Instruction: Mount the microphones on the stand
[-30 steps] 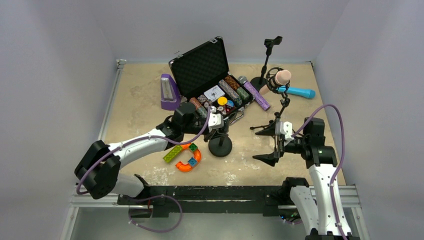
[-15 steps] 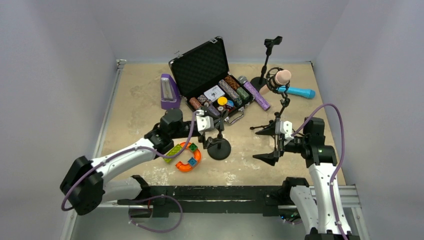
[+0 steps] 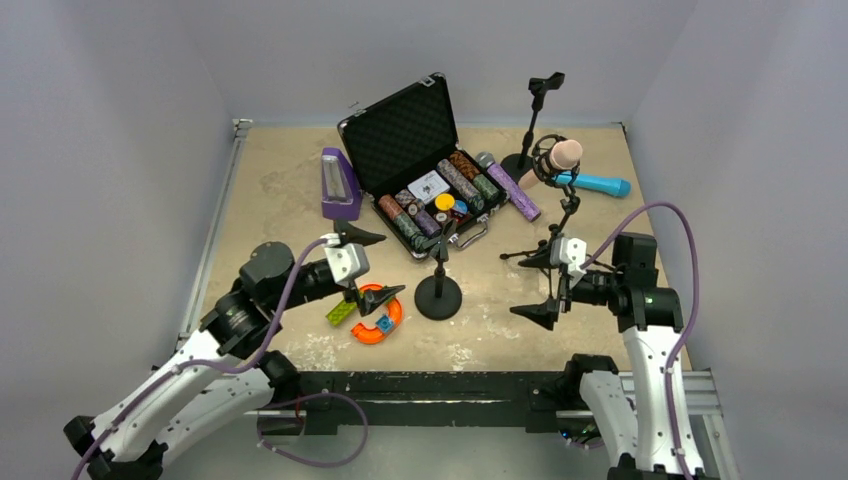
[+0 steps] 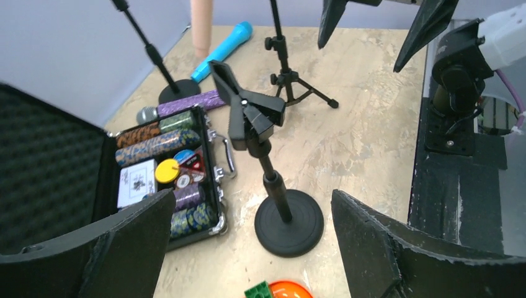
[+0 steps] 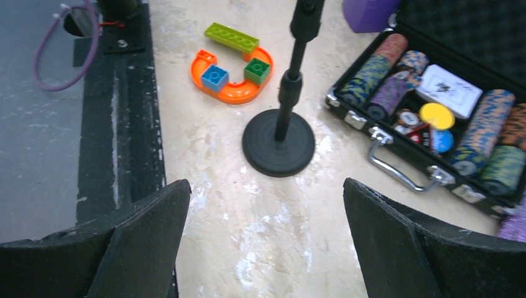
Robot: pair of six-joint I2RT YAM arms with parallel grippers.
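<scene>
The pale pink microphone [image 3: 562, 155] sits in the clip of the tripod stand [image 3: 562, 222]. Behind it, flat on the table, lie the cyan microphone [image 3: 601, 184] and the glittery purple microphone [image 3: 512, 188]. A round-base stand [image 3: 438, 296] with a bare clip [image 4: 247, 113] stands mid-table. A tall stand [image 3: 536, 108] rises at the back. My left gripper [image 3: 392, 265] is open and holds nothing, left of the round-base stand [image 4: 289, 222]. My right gripper [image 3: 522, 287] is open too, right of that stand [image 5: 278, 146] and just in front of the tripod.
An open black case of poker chips [image 3: 415, 135] lies behind the round-base stand, with a purple metronome-shaped box [image 3: 339, 186] to its left. An orange curved toy with bricks [image 3: 377, 317] lies under my left gripper. The black rail [image 3: 430, 385] runs along the near edge.
My left gripper has opened, let go of the round-base stand and drawn back to the left. The stand stays upright. The right arm has barely moved.
</scene>
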